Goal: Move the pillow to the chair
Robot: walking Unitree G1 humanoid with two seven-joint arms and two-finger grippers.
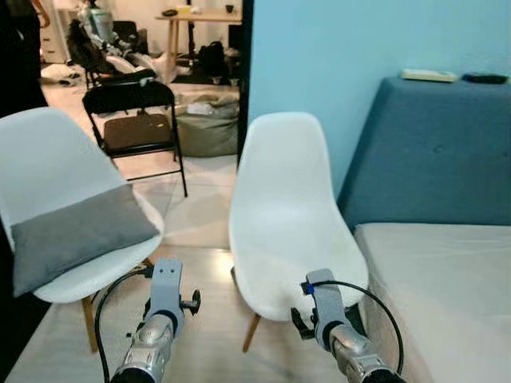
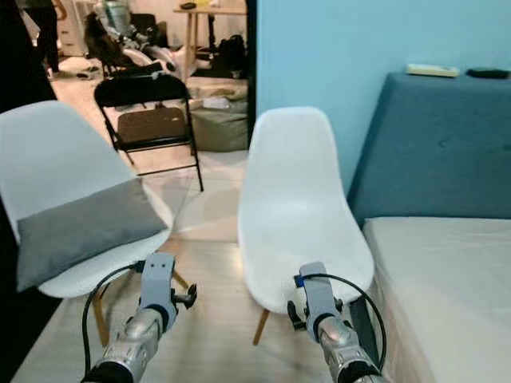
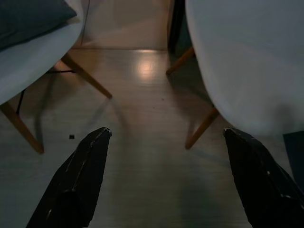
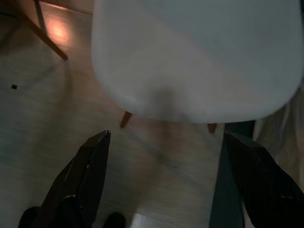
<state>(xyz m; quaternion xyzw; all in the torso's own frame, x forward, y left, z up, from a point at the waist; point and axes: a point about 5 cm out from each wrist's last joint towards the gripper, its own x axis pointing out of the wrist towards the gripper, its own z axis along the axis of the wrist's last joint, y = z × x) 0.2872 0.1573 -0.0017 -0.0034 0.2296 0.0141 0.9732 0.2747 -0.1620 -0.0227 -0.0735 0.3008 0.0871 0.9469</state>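
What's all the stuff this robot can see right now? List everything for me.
pillow: one, grey, lying on the seat of the left white chair
white chairs: two, left chair holding the pillow, right chair bare, side by side
folding chair: one, black, behind the white chairs
bed: one, pale mattress, blue headboard, far right
wall: light blue, behind the right chair
floor: pale wood
left gripper: fingers open, high above the floor
right gripper: fingers open, before the bare chair
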